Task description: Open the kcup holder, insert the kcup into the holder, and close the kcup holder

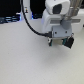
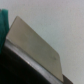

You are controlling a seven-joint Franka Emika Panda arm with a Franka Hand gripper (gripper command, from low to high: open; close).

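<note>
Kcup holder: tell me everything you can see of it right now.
The holder shows only as a small black boxy shape on the white table, at the exterior view's right, mostly hidden by the pincer directly over it. Whether they touch is unclear. The wrist view shows a black edge, probably the gripper's, under a pale flat panel. Blur hides whether the holder is open.

Robot lab, pale bare tabletop (image 1: pixel 25 60), dark equipment behind
</note>
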